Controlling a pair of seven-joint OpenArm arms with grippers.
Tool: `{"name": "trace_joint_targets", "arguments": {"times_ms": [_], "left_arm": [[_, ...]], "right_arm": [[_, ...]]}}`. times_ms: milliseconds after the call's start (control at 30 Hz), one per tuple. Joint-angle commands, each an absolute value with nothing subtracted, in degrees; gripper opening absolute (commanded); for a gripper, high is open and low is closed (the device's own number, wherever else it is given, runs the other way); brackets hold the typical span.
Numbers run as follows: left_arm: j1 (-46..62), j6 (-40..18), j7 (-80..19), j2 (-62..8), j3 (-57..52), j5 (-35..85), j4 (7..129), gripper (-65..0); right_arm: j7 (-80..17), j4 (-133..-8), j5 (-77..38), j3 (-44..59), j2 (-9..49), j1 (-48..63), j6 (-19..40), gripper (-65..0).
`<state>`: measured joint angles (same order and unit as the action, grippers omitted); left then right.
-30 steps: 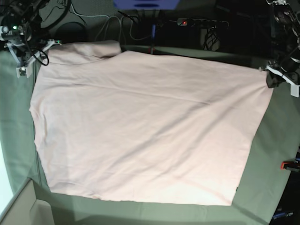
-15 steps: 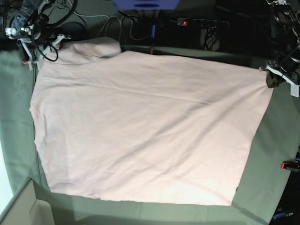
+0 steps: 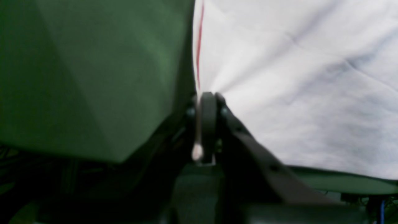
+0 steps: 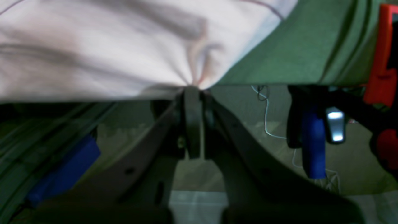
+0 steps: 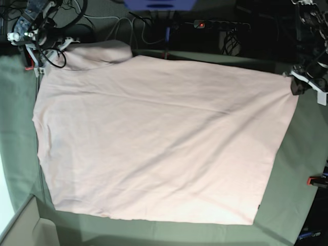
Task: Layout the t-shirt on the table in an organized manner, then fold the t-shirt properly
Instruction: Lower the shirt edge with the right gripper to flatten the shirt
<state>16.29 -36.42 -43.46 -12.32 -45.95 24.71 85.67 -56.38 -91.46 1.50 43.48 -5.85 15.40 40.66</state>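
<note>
The t-shirt (image 5: 159, 138) lies spread flat on the surface (image 5: 302, 169). The left tool (image 3: 206, 95) pinches its two-o'clock corner. The right tool (image 4: 192, 88) pinches its eleven-o'clock corner.

No readable text, labels, brands or numbers anywhere. The t-shirt (image 5: 154, 138) shows only plain pink fabric, no lettering visible. Nothing legible on the tabletop (image 5: 297, 169) either; wrist views too blurred.
</note>
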Motion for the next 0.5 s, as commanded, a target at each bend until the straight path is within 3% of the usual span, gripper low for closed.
{"name": "trace_joint_targets", "arguments": {"times_ms": [0,467], "left_arm": [[16.22,-36.53,-42.24,-13.14,-46.37,25.27,86.64,-64.3],[16.13,-36.53,-42.33,-13.14,-46.37,25.36,86.64,-64.4]], "right_arm": [[-52.35,-92.79,-0.31,43.56,-5.05,14.29,40.0,-65.0],[-52.7,-106.15,-0.31,46.2,-6.46,13.58,40.0,-65.0]]}}
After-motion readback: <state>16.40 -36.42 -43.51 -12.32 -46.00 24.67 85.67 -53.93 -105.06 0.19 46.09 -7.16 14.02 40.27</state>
